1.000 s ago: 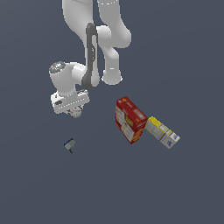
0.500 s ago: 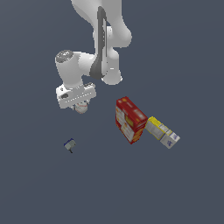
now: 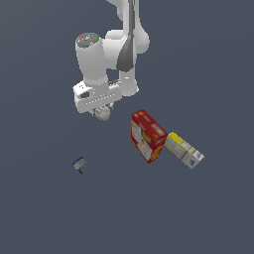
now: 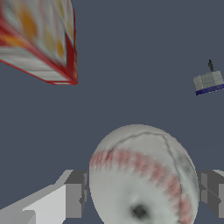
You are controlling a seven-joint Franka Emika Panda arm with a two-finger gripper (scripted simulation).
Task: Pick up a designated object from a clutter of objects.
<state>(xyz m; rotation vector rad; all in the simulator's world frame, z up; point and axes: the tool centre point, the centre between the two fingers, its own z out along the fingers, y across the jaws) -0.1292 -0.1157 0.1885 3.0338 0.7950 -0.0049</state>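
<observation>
dark grey floor (image 3: 208, 213), red box (image 3: 147, 136), yellow-and-white box (image 3: 184, 150) just beside it, tiny blue-and-grey item (image 3: 79, 164) well apart

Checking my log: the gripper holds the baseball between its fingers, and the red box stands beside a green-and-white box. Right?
Not quite. The gripper does hold the baseball, but the box beside the red box is yellow-and-white, not green-and-white, as the exterior view shows.

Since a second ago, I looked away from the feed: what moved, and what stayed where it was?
The gripper, holding the baseball between its fingers, has risen and shifted slightly toward the exterior view's right, with the arm drawing up above it. The red box, the yellow-and-white box and the small blue-and-grey item lie where they were.
</observation>
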